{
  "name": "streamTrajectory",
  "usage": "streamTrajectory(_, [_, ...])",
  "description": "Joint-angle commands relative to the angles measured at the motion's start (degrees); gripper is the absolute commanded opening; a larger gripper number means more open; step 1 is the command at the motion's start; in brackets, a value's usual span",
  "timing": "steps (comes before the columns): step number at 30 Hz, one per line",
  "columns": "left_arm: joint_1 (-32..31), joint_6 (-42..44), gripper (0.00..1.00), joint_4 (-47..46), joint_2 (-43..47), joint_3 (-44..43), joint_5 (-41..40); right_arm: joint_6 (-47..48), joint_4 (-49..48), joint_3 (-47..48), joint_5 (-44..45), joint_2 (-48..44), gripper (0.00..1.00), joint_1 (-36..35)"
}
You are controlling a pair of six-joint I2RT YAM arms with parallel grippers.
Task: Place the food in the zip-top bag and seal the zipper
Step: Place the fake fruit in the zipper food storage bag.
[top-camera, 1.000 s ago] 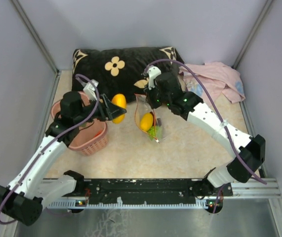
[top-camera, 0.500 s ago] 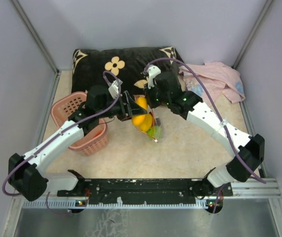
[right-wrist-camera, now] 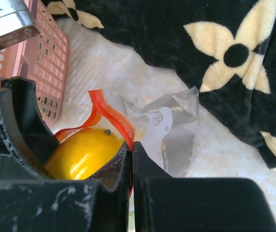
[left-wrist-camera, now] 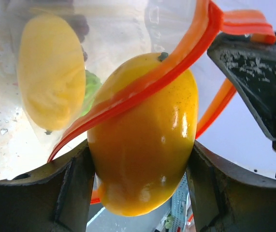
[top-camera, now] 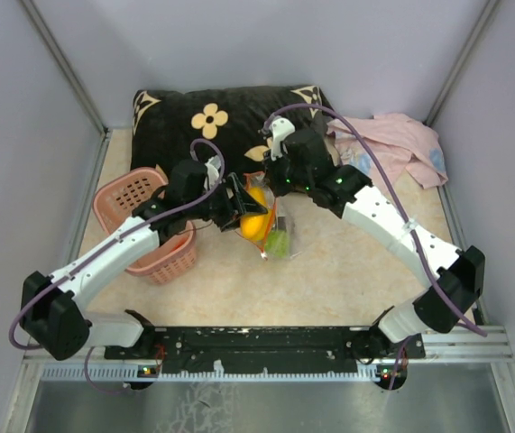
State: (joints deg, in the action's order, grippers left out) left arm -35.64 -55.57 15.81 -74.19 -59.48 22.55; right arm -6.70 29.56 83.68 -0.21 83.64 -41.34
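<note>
My left gripper (top-camera: pixel 239 204) (left-wrist-camera: pixel 142 191) is shut on a yellow-orange toy mango (top-camera: pixel 254 222) (left-wrist-camera: pixel 145 145) and holds it at the mouth of the clear zip-top bag (top-camera: pixel 280 239) (right-wrist-camera: pixel 174 121). The red-orange zipper strip (left-wrist-camera: pixel 142 92) (right-wrist-camera: pixel 109 112) curves across the mango. My right gripper (top-camera: pixel 275 186) (right-wrist-camera: pixel 132 150) is shut on the zipper strip and holds the bag's mouth up. Inside the bag I see another yellow fruit (left-wrist-camera: pixel 50 72), a green piece (top-camera: pixel 277 242) (left-wrist-camera: pixel 92 84) and dark grapes (left-wrist-camera: pixel 77 24).
A pink basket (top-camera: pixel 140 191) (right-wrist-camera: pixel 50 58) stands left of the bag, under the left arm. A black flowered pillow (top-camera: pixel 230 113) (right-wrist-camera: pixel 176 48) lies behind. A pink cloth (top-camera: pixel 392 144) lies at the back right. Grey walls close in both sides.
My left gripper has carried the mango right, from beside the basket to the bag's mouth, and now slightly down into it. The right gripper has kept its hold on the strip.
</note>
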Motion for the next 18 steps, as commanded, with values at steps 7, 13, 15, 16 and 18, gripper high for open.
streamTrajectory(7, [-0.5, 2.3, 0.52, 2.3, -4.0, -7.7, -6.3, -2.0, -5.2, -1.2, -3.6, -4.6, 0.0, 0.3])
streamTrajectory(13, [-1.0, 3.0, 0.66, 2.2, -6.0, -9.5, -7.3, -3.5, -6.2, -2.3, -5.3, -5.2, 0.0, 0.4])
streamTrajectory(15, [-1.3, 3.5, 0.69, 2.2, -6.1, -10.0, -7.7, -3.9, -6.5, -2.7, -5.4, -5.5, 0.0, 0.3])
streamTrajectory(16, [-1.5, 3.8, 0.71, 2.2, -6.1, -10.3, -7.8, -4.1, -6.5, -2.9, -5.4, -5.6, 0.0, 0.3])
streamTrajectory(18, [-1.8, 4.3, 0.75, 2.3, -5.9, -10.7, -8.0, -4.4, -6.8, -3.2, -5.3, -5.8, 0.0, 0.3])
